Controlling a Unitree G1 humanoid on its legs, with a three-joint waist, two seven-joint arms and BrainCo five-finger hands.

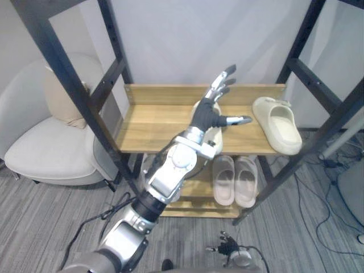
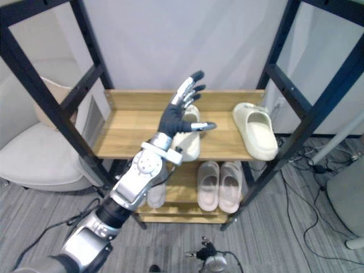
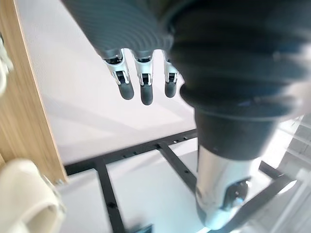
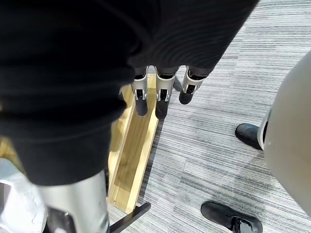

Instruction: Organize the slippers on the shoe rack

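A: Left hand [image 1: 211,114], what's it doing?
B: Raised over the light wooden upper shelf [image 1: 153,122] of the black metal-framed shoe rack [image 1: 68,79]. Fingers spread straight, nothing in it. Prob. held high to clear the shoes.
A: Slippers?
B: Two on that shelf. The right-hand cream foam slipper [image 1: 278,126] sits by the rack's post, well apart from the second cream slipper [image 2: 187,145], which is just under the palm. So not paired yet, imo. A pinkish-beige slipper pair [image 1: 234,179] sits side by side on the lower shelf [image 1: 193,209].
A: Anything unclear?
B: Hand + forearm cover most of the second one, so can't tell its heading. Another pale slipper [image 2: 156,196] below is half behind the arm. Right hand [image 4: 164,94] hangs low by a wooden board [image 4: 133,160], fingers relaxed, empty. Robot's black feet [image 4: 232,221] on the grey carpet [image 4: 209,160].
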